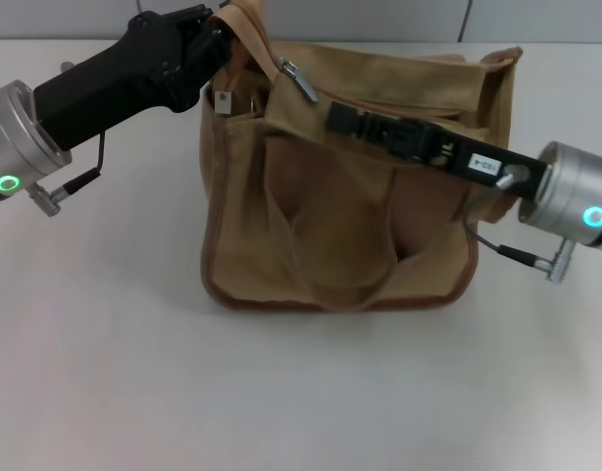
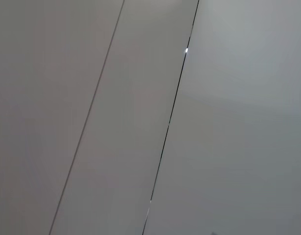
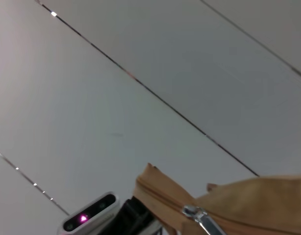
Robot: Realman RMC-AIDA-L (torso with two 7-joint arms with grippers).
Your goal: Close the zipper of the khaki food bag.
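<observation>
The khaki food bag (image 1: 330, 226) stands upright in the middle of the white table (image 1: 105, 373). Its zipper (image 1: 399, 86) runs along the top, with the silver pull tab (image 1: 299, 81) hanging down to the right near the bag's left end. My left gripper (image 1: 223, 44) is shut on the bag's left top corner, beside a looped handle (image 1: 250, 25). My right gripper (image 1: 332, 119) lies across the bag's top, its tip a short way right of the pull tab and apart from it. The right wrist view shows the pull tab (image 3: 205, 224) and the bag's top edge (image 3: 258, 205). The left wrist view shows only wall panels.
The table edge meets a grey panelled wall (image 1: 399, 20) close behind the bag. The left arm's wrist camera housing (image 3: 89, 214) shows in the right wrist view, just beyond the bag's end.
</observation>
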